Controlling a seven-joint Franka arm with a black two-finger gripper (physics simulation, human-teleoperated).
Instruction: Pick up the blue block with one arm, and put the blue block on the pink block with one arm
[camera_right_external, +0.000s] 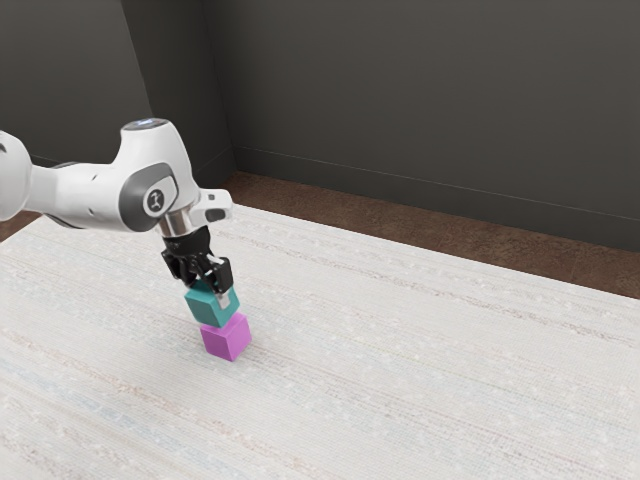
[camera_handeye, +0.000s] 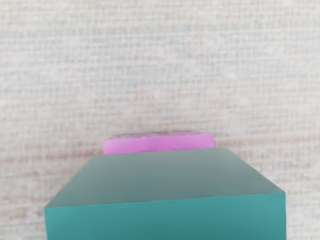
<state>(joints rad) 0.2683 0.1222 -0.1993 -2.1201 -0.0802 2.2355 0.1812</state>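
Note:
A teal-blue block (camera_right_external: 211, 306) is held just above the pink block (camera_right_external: 226, 337) on the pale table, the two left of centre in the exterior view. My black gripper (camera_right_external: 213, 291) comes down on the blue block from above, its fingers at the block's two sides and shut on it. In the wrist view the blue block (camera_handeye: 165, 197) looms large just under the hand, and a strip of the pink block (camera_handeye: 159, 142) peeks out beyond its far edge.
The whitish woven-looking table (camera_right_external: 420, 370) stretches wide around the blocks. Brown floor (camera_right_external: 470, 232) and dark walls lie beyond its far edge.

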